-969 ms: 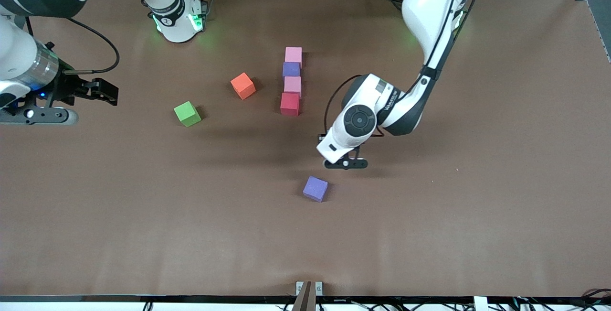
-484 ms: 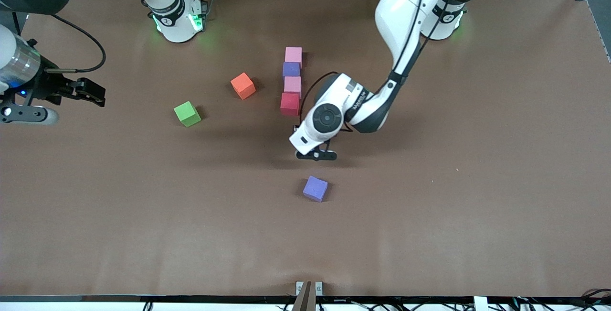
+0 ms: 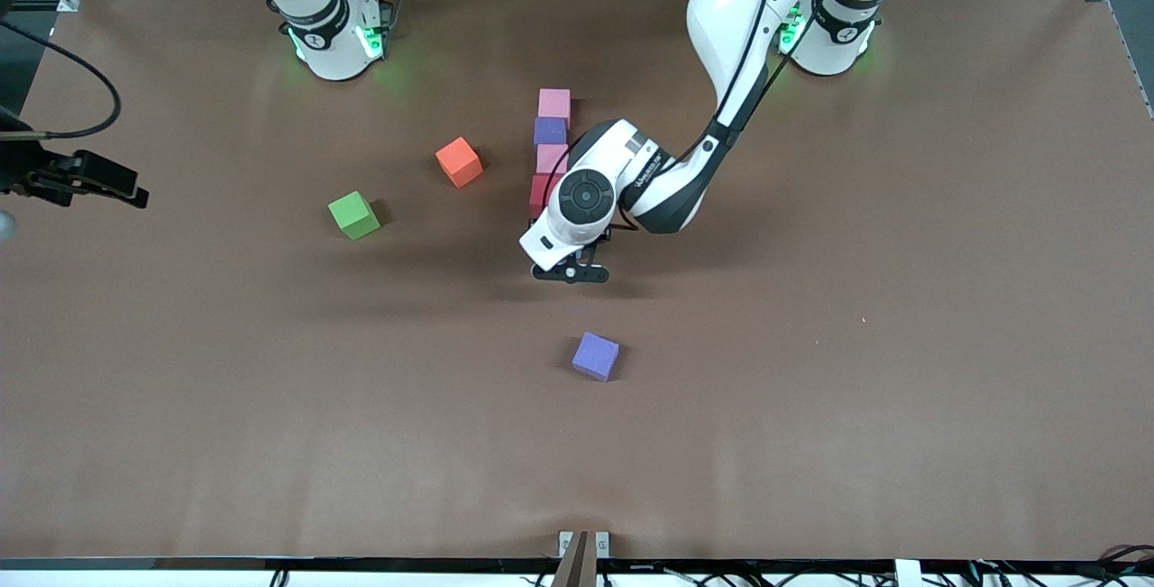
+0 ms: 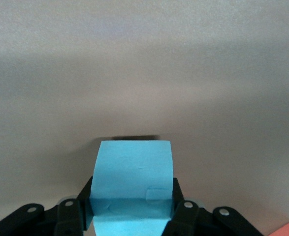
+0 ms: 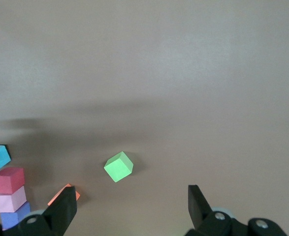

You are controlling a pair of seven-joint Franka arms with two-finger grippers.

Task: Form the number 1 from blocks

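Left gripper (image 4: 132,216) clamps light blue block (image 4: 133,184) — red block (image 3: 538,193) half-hidden

The table (image 3: 902,389) wears a matt brown covering, smooth and paper-like, faintly creased. The green block (image 3: 353,215), orange block (image 3: 459,161) and lone purple block (image 3: 595,356) look like matt foam with soft edges. The light blue block (image 4: 133,189) shows a fine-grained, dull foam face with a small dent. The left gripper (image 4: 133,216) has black matt plastic fingers (image 4: 182,216) with small metal screws; the arm shells are glossy white plastic.
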